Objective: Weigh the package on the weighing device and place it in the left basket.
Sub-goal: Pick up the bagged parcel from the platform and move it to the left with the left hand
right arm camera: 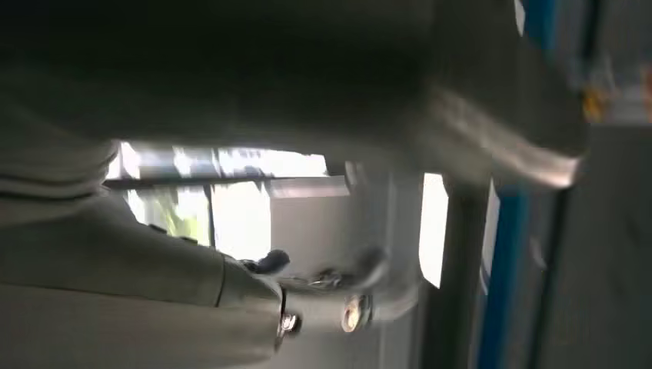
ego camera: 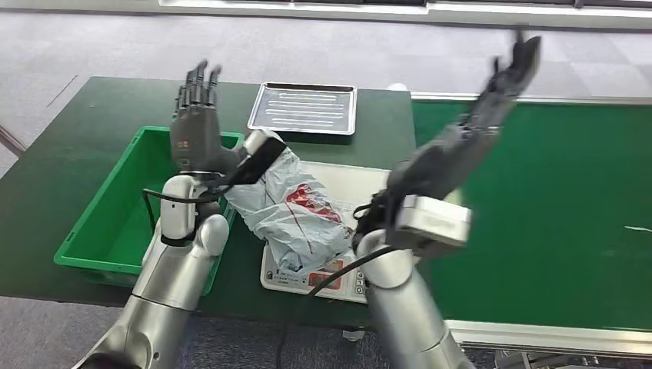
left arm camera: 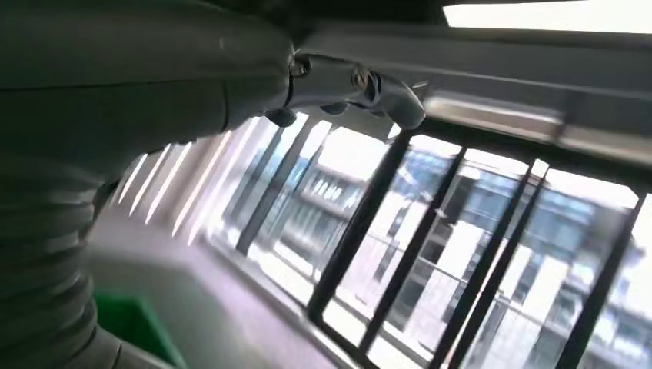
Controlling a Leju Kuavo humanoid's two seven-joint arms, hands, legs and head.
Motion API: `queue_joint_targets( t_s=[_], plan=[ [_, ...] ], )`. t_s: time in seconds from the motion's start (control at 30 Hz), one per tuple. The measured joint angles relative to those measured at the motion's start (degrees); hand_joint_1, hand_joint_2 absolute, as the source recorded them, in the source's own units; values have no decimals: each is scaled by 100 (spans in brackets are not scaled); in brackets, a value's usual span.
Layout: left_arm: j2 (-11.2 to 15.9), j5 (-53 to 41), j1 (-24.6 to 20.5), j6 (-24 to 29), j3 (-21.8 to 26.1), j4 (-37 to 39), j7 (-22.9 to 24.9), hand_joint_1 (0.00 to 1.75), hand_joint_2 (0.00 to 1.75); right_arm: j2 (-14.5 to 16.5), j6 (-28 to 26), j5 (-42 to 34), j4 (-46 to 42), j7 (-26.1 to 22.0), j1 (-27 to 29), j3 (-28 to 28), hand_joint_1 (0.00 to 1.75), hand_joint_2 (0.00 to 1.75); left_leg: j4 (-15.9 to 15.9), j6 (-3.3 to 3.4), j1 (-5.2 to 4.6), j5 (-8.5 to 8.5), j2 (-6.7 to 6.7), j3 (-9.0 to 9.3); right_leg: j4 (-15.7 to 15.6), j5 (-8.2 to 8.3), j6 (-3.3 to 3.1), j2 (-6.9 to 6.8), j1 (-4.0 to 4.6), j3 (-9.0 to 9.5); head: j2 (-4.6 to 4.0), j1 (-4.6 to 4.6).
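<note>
Your package (ego camera: 296,211), a crumpled white plastic bag with red print, lies on the white weighing device (ego camera: 361,181) in the middle of the green table (ego camera: 61,154), so I judge the weighing step is in hand and the transfer is not yet done. Your left hand (ego camera: 196,123) stands raised just beside the package, fingers straight and close together, holding nothing. Your right hand (ego camera: 492,92) is lifted high over the green belt (ego camera: 553,200), fingers stretched out, also empty. For the next move you need to bring a hand down and close it on the bag, then carry it to the green basket (ego camera: 115,223), which sits just left of the scale. Its near wall touches the bag's side, so lift before you cross. A metal tray (ego camera: 304,108) lies behind the scale.
</note>
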Motion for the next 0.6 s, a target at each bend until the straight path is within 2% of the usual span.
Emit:
queue_joint_targets(
  t_s=[0.03,0.07,0.13,0.2,0.6],
  plan=[
    [40,-696,-108,-23,-50,405,-8,0,175,-2,130,-11,-416,-70,101,-289,0,0,2,7,-6,-7,45,7,-1,10,9,46,-6,-7,0,2],
    [61,-992,-211,-39,-94,743,-23,0,175,-8,356,-22,-769,-108,196,-513,0,0,4,12,-12,-13,84,7,-1,18,16,85,-12,-18,0,3],
    [84,-916,-404,-58,-160,1256,-9,0,175,-25,671,-13,-1295,-141,338,-823,0,0,6,20,-19,-20,128,1,-2,29,27,129,-18,-38,0,2],
    [111,-853,-543,-76,-206,1621,11,0,175,-49,748,-4,-1664,-148,411,-1053,0,0,6,22,-19,-22,136,1,-3,29,29,136,-17,-41,0,1],
    [151,-857,-859,-77,-347,2477,87,0,175,-101,794,125,-2384,-148,547,-1472,0,0,3,20,-17,-21,136,0,-3,23,21,139,-5,-44,0,1]
  ],
)
